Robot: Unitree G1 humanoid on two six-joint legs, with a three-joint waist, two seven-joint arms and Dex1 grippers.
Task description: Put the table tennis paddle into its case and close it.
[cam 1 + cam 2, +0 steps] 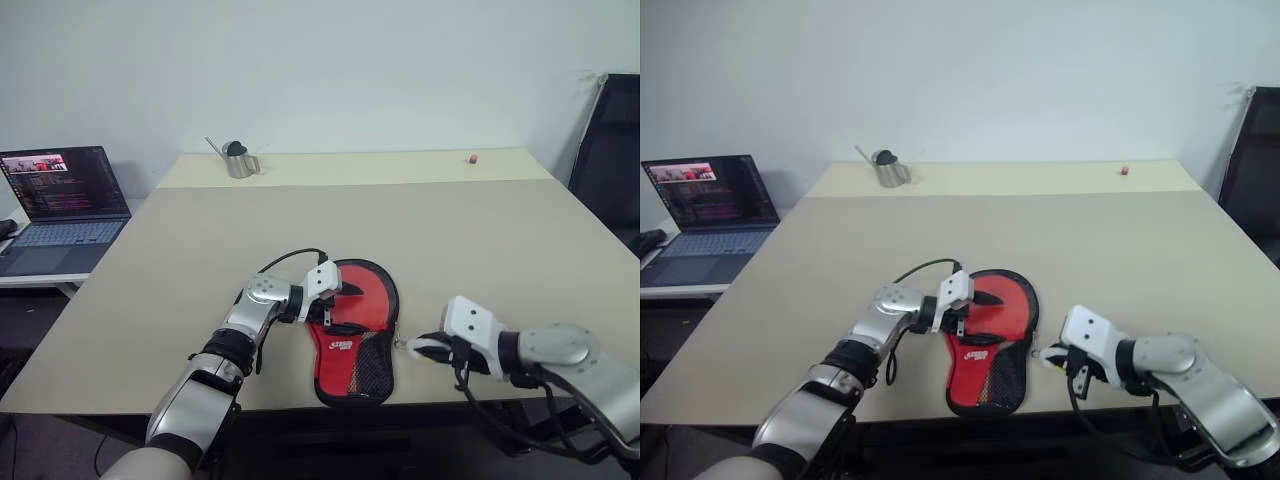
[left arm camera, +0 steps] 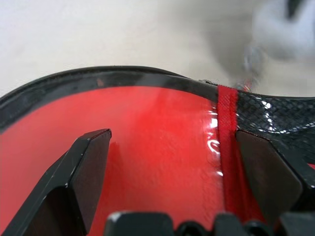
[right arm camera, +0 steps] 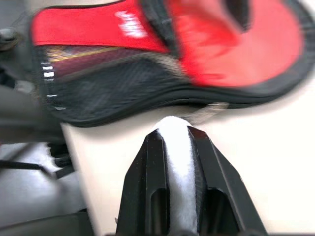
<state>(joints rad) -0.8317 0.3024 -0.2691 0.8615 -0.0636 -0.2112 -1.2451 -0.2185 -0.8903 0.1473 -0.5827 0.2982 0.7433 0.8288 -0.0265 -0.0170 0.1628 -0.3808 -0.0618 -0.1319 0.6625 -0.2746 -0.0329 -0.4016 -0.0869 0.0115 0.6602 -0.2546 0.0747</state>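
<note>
A: Counting the items on my desk [image 1: 480, 225]: how many of each?

B: One case [image 1: 355, 335], red side up with its black mesh pocket toward the near edge. One metal pitcher [image 1: 238, 160] and one small red object [image 1: 473, 158] stand at the far edge. One laptop [image 1: 58, 205] sits on a separate table to my left. I have two end effectors.

A: Where does the case lie relative to them?

B: My left end effector [image 1: 332, 305] hovers over the case's round red part, its two black fingers [image 2: 83, 172] spread wide with nothing between them; I cannot tell whether they touch the fabric. My right end effector [image 1: 428, 347] is just beside the case's right edge, on the desk side, its fingers closed on a white strip [image 3: 179, 162]. A small metal piece [image 1: 400, 343] sits at the case's rim near it.

A: What is hard to make out?

B: The table tennis paddle cannot be told apart from the case. What the white strip is, and whether it joins the metal piece, is unclear. The right wrist view is blurred.
</note>
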